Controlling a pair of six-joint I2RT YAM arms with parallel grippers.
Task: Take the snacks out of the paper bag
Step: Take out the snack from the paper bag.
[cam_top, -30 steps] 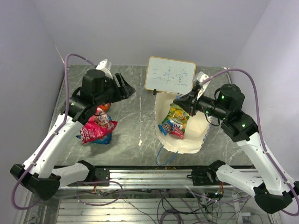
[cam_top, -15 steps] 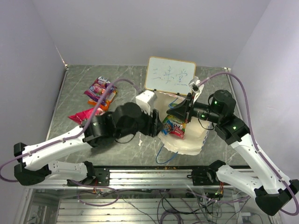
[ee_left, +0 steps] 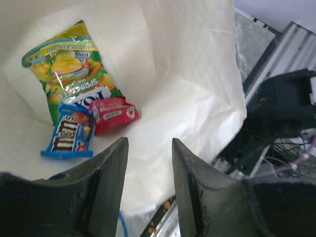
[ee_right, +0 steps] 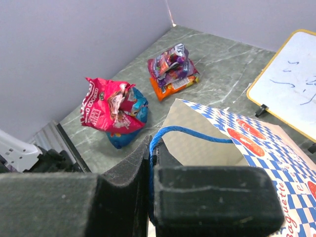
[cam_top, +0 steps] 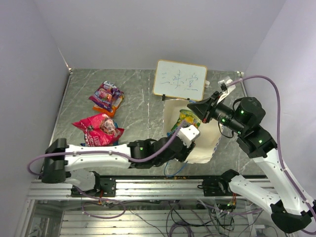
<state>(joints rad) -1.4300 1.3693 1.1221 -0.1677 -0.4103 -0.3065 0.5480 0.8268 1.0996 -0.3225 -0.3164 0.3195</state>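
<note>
The paper bag [cam_top: 203, 148] lies at centre-right with its mouth held open. Inside lie a yellow-green snack packet [ee_left: 69, 79], a blue packet [ee_left: 69, 136] and a small pink-red packet [ee_left: 112, 113]. My left gripper [ee_left: 149, 143] is open and empty, at the bag's near mouth [cam_top: 186, 147], short of these packets. My right gripper [ee_right: 152, 148] is shut on the bag's blue cord handle [ee_right: 192, 132] and holds it up above the far edge [cam_top: 196, 105]. Purple-orange packets [cam_top: 106, 95] and a pink-red packet [cam_top: 96, 129] lying on a blue one are on the table at the left.
The white signboard [cam_top: 179, 79] stands just behind the bag. A second blue cord handle [cam_top: 170, 165] hangs over the table's near edge by the metal rail [cam_top: 158, 185]. Walls close the left, back and right sides.
My left arm has left the pink-red packet on the table at the left and swung low across to the bag's near mouth. My right gripper has kept holding the handle in about the same place.
</note>
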